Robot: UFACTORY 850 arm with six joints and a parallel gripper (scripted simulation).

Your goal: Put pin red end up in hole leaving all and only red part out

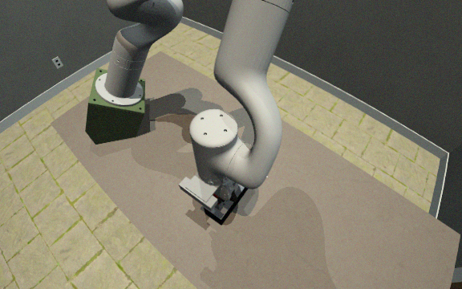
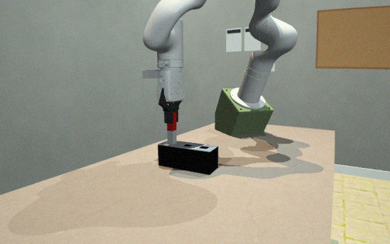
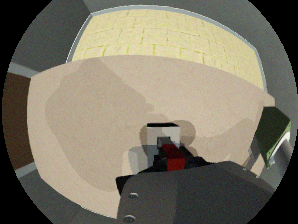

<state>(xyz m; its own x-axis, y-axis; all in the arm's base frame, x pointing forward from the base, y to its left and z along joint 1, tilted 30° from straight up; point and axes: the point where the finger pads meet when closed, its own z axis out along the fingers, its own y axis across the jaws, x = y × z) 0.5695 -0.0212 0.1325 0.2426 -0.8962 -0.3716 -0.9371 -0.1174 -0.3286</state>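
A black block (image 2: 188,157) with three square holes in its top stands on the table. My gripper (image 2: 170,116) is shut on the red upper end of the pin (image 2: 171,132) and holds it upright, red end up. The pin's grey lower part goes into the block's leftmost hole, and a stretch of grey still shows above the block's top. The other two holes (image 2: 196,146) are empty. In the top view the block (image 1: 223,209) is mostly hidden under the wrist. The wrist view shows the red end (image 3: 174,159) between the fingers, with the block (image 3: 162,135) just beyond.
The arm's green base (image 2: 243,113) stands on the table behind and to the right of the block. The table's right edge (image 2: 332,190) drops to a tiled floor.
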